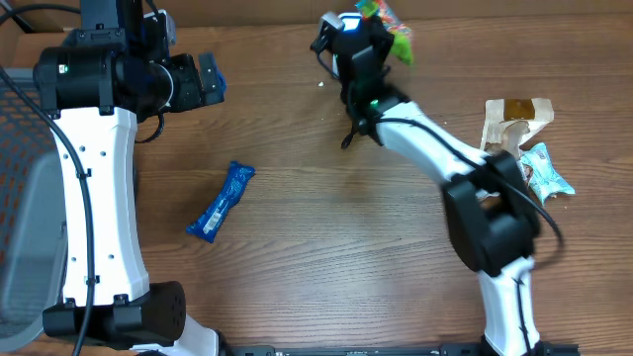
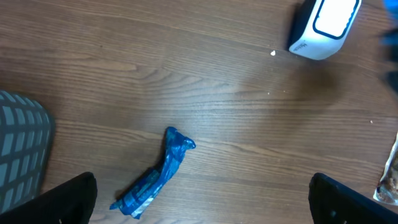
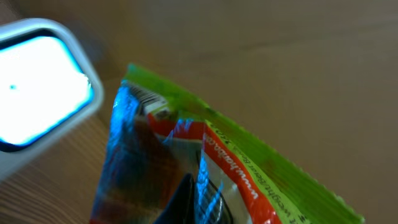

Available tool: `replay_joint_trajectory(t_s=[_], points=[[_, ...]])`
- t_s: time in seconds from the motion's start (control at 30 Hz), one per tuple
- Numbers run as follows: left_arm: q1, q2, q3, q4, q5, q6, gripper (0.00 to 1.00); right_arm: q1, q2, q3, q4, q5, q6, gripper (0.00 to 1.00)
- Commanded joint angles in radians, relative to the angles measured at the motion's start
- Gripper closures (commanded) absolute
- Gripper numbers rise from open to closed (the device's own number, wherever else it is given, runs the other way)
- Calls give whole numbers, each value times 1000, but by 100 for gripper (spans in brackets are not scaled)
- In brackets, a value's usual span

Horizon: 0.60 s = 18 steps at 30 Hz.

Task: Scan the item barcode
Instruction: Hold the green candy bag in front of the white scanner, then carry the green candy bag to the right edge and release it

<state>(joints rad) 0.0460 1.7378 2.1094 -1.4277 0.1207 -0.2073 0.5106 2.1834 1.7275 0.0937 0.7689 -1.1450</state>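
The right gripper (image 1: 380,32) is clamped shut on the green snack packet (image 3: 249,168) at the top centre of the overhead view, holding it just beside the scanner (image 1: 346,24), whose window glows white-blue. In the right wrist view a strip of barcode (image 3: 146,97) shows at the packet's upper corner, near the lit window. The left gripper (image 1: 210,79), in the upper left, has its jaws spread wide and holds nothing. A blue packet (image 1: 221,201) lies on the table (image 1: 326,257) below it. Two more packets (image 1: 524,143) sit at the right edge, and a grey mesh basket (image 2: 22,149) at the left.
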Motion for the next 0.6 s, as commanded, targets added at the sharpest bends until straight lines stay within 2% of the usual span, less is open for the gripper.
replay_joint_trajectory(t_s=[0.0,0.1,0.13,0.17,0.33,0.57], points=[[0,2,14,-1,3,-6,0,-7,-311,26,-214,0,359,96],[0,2,14,-1,3,-6,0,-35,-419,26,-454,-142,613,96],[0,2,14,-1,3,-6,1,-72,-472,26,-596,-291,755,96],[0,2,14,-1,3,-6,0,-155,-518,26,-764,-530,899,96],[0,2,14,-1,3,-6,0,-384,-495,12,-979,-959,1007,96],[0,2,14,-1,3,-6,0,-599,-334,-58,-1058,-1073,1019,96]])
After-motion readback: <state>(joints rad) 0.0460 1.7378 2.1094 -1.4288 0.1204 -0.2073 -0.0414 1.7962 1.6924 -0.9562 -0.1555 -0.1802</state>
